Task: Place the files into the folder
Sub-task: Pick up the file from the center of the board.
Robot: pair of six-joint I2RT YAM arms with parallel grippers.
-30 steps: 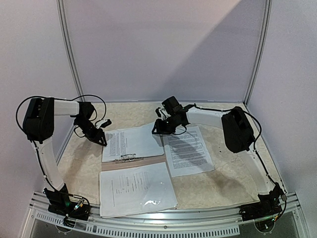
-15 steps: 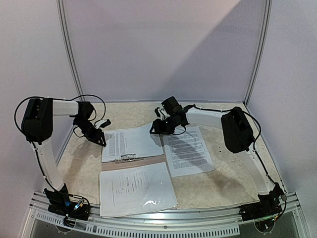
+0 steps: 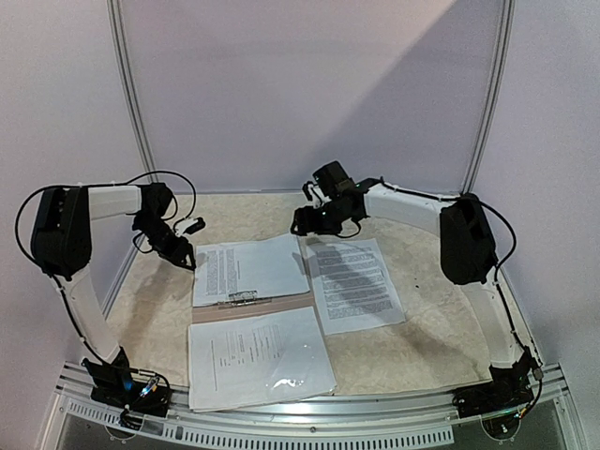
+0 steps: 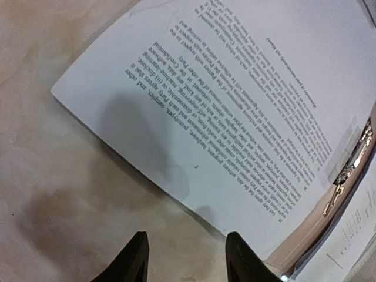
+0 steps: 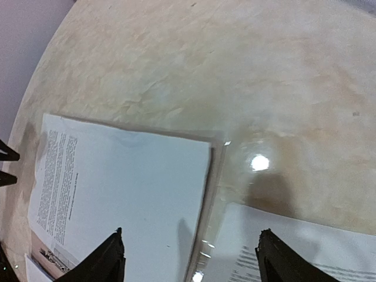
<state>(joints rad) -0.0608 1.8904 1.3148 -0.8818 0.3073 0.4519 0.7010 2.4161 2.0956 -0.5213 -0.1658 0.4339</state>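
Beige mottled tabletop (image 3: 422, 337) under white walls carries the open taupe-brown flat folder (image 3: 267, 308), mostly hidden by two white printed sheets: a plain one (image 3: 253, 267) on its far half and a glossy-sleeved one (image 3: 258, 356) on its near half, either side of the small metal clip (image 3: 242, 298). A third printed sheet (image 3: 356, 286) lies just right of the folder, outside it. That one likely goes next: press flat, slide left, square the edges. Left gripper (image 4: 185, 261) and right gripper (image 5: 191, 258) hover with fingers apart, empty.
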